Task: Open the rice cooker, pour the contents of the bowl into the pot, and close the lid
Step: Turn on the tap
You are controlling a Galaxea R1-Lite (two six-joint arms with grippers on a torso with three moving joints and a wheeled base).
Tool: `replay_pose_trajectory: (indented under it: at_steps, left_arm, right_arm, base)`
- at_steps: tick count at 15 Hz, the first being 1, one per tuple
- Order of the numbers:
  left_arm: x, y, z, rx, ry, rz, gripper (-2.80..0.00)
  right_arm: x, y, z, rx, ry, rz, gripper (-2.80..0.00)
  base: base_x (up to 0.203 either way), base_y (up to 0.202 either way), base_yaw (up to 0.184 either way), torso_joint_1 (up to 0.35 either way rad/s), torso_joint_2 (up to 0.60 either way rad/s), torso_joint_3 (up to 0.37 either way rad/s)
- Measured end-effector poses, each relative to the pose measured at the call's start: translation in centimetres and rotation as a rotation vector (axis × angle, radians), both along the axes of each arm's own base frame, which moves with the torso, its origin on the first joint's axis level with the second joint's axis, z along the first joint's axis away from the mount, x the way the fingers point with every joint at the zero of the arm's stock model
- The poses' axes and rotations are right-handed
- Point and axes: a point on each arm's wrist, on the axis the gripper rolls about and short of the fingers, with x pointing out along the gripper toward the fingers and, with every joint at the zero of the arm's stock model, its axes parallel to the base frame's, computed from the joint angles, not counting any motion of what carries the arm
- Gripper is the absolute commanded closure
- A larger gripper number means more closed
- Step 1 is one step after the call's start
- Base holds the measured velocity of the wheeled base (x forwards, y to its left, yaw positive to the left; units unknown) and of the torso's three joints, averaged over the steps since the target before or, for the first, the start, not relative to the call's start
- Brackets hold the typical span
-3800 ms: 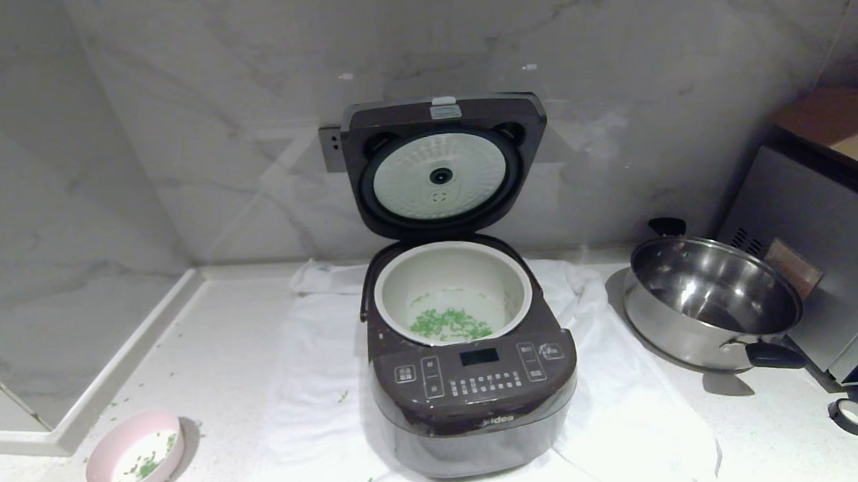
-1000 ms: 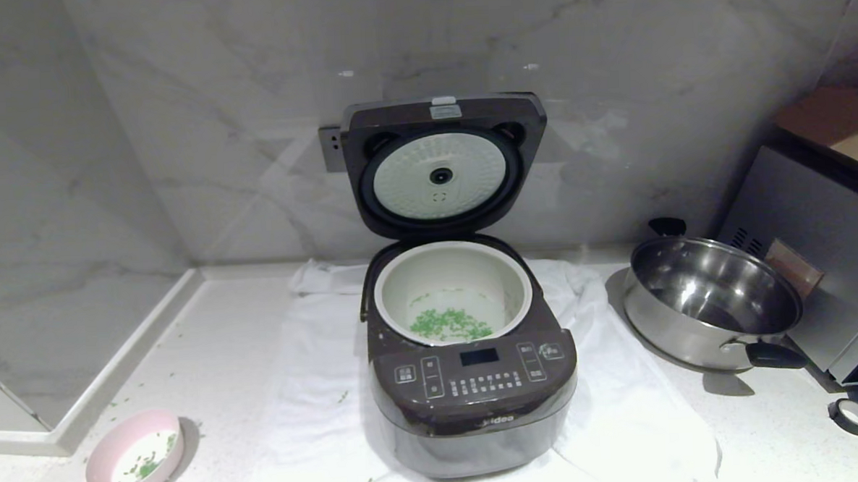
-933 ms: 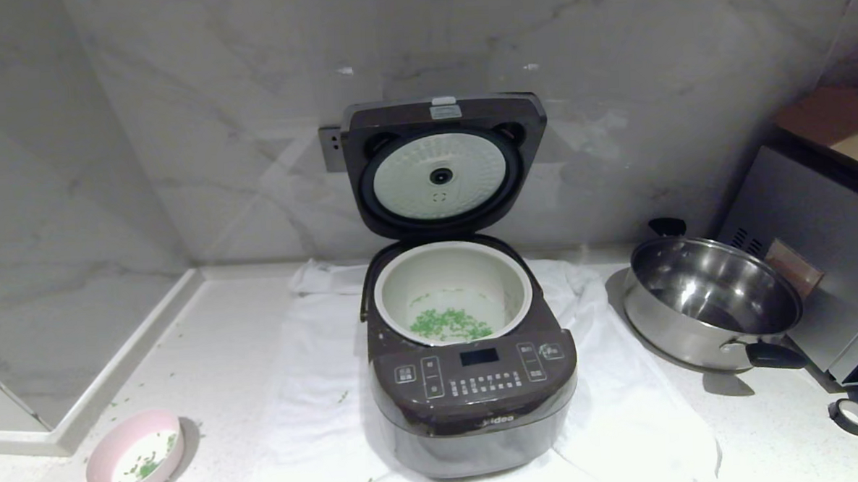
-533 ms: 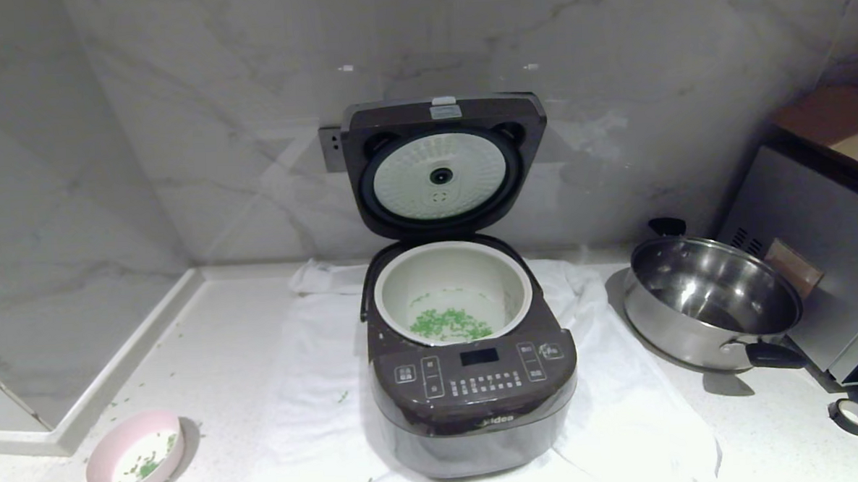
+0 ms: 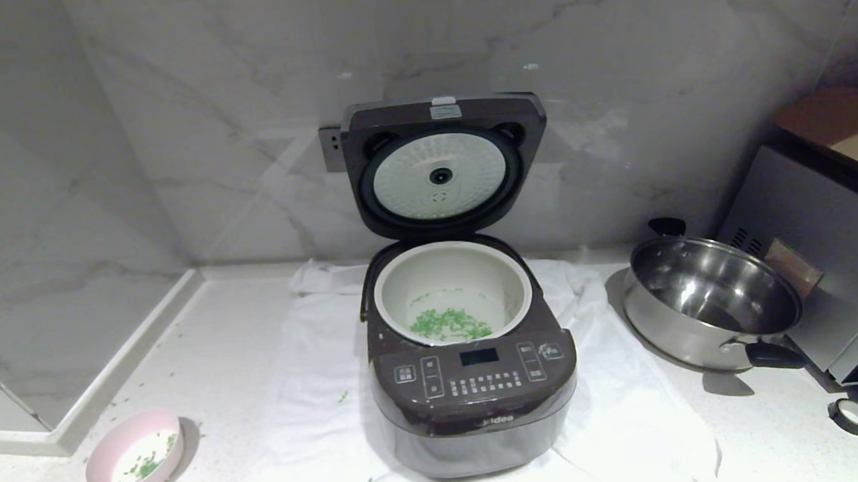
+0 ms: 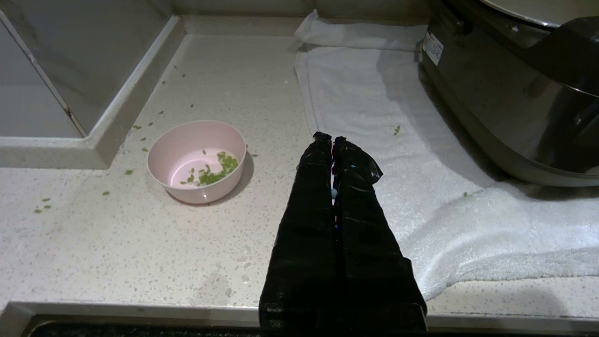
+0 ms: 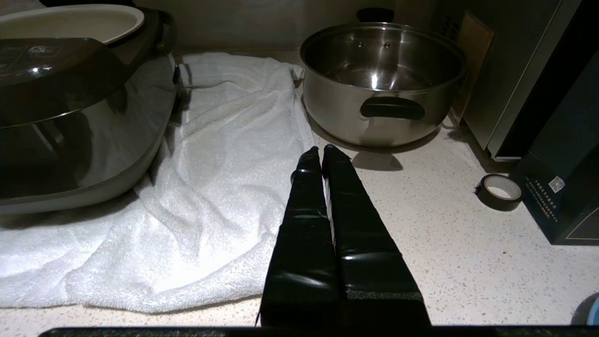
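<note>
Lid (image 5: 444,164) stands open, upper centre. Both grippers, left (image 6: 331,139) and right (image 7: 322,150), pinched closed, empty (parked above the counter). Push it crookedly and you'll shove the rice cooker (image 5: 471,384) on its towel (image 5: 301,391).

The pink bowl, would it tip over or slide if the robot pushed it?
The pink bowl looks small and nearly empty, so it is probably light and would likely slide on the smooth speckled counter. Its rounded sides narrow toward the base, so a push high on the rim might tip it.
</note>
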Motion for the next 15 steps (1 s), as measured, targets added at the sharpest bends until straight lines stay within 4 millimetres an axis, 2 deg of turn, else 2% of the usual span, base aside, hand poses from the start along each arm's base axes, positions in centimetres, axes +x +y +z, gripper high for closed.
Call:
replay_pose_trajectory:
  at_steps: [15]
  left_arm:
    - [0.23, 0.09, -0.7, 0.025, 0.021, 0.039, 0.0]
  right_arm:
    - [0.0, 0.0, 0.0, 0.0, 0.0, 0.0, 0.0]
  base:
    - [0.0, 0.0, 0.0, 0.0, 0.0, 0.0]
